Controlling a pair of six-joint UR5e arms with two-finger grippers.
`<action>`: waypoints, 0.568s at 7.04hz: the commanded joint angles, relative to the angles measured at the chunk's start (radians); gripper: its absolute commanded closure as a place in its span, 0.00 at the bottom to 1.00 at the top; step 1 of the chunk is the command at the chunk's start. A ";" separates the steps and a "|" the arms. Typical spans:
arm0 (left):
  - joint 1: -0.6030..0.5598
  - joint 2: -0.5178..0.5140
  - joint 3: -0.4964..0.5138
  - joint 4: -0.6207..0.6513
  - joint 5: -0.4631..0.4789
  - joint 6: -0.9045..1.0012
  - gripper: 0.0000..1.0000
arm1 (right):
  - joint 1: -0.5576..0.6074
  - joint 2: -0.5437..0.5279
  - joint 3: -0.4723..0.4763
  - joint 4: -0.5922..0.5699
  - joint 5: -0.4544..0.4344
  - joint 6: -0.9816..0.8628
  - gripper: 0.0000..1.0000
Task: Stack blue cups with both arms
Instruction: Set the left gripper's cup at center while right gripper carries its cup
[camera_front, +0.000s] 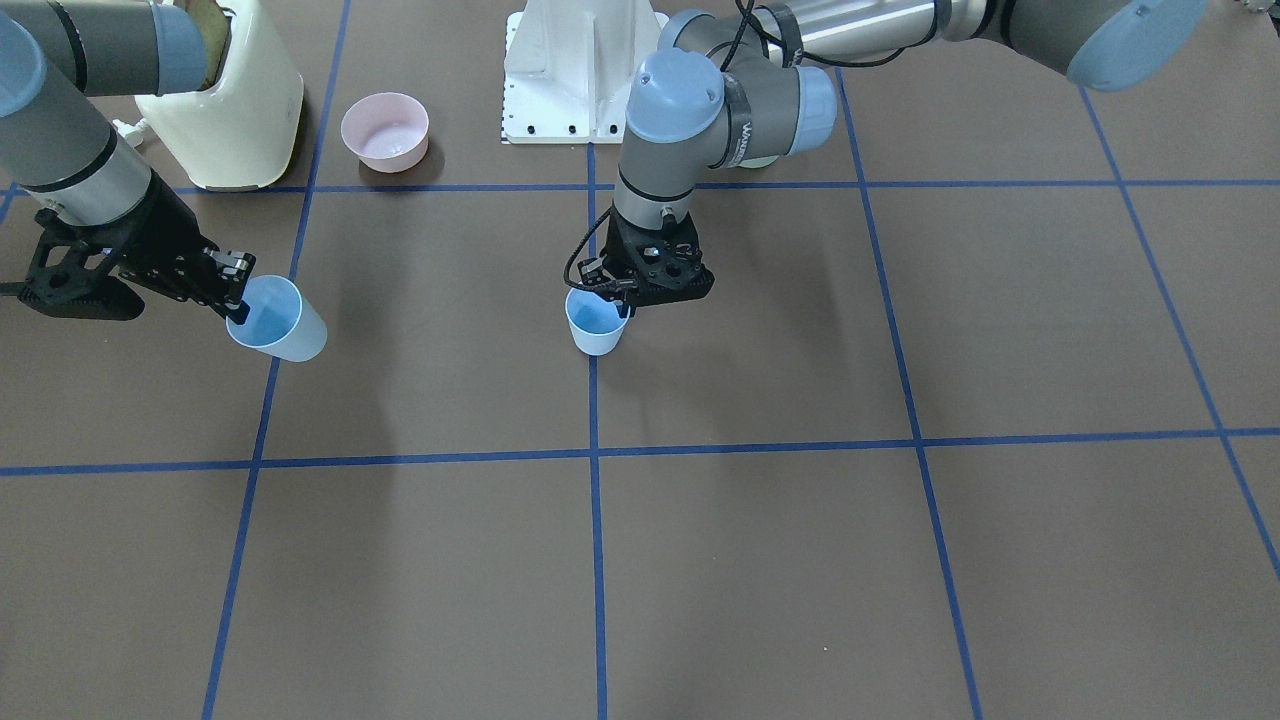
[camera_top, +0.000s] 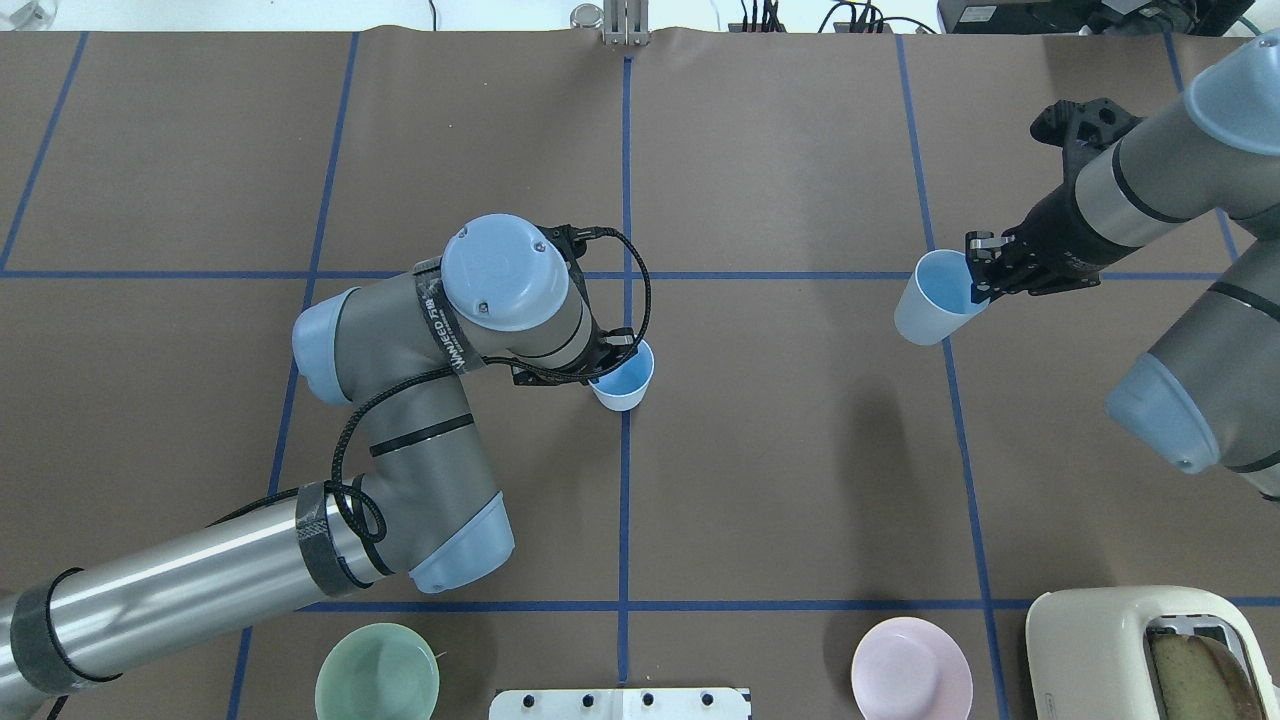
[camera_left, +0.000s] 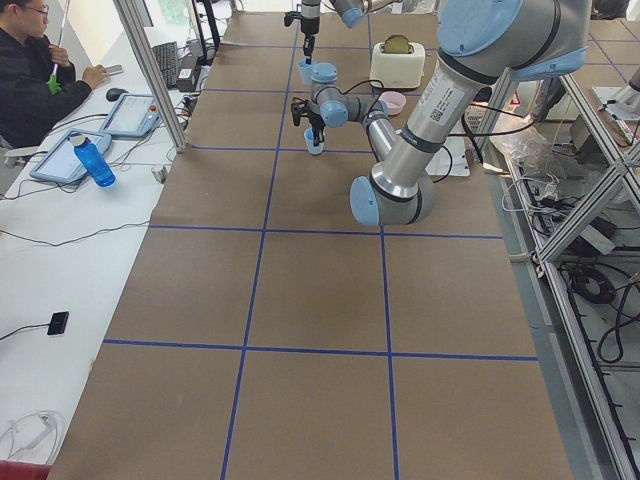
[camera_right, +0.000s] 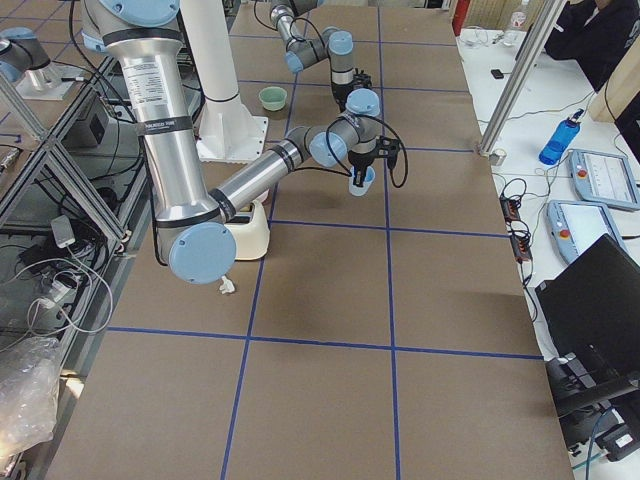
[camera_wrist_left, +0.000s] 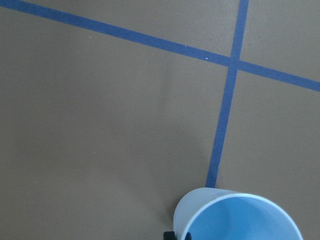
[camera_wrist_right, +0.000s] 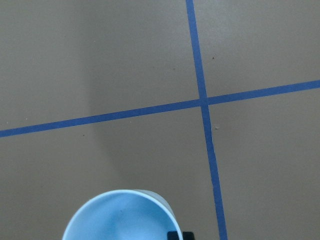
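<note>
Two pale blue cups are in view. One blue cup is upright on the centre tape line, and my left gripper is shut on its rim, one finger inside and one outside. I cannot tell if its base touches the table. The other blue cup hangs tilted above the table, off to my right. My right gripper is shut on that cup's rim. The cups are about one grid square apart.
A cream toaster and a pink bowl stand near the robot's base on my right side. A mint-green bowl is on my left. The white pedestal stands between them. A person sits at a side desk.
</note>
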 joint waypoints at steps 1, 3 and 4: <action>0.001 0.003 -0.001 -0.004 -0.001 0.000 0.38 | 0.002 0.004 -0.002 0.000 0.000 -0.001 1.00; 0.000 0.003 -0.015 -0.012 -0.005 0.026 0.03 | 0.009 0.005 -0.002 0.000 0.008 -0.001 1.00; -0.003 0.006 -0.031 -0.010 -0.013 0.037 0.03 | 0.018 0.020 -0.002 -0.005 0.020 0.000 1.00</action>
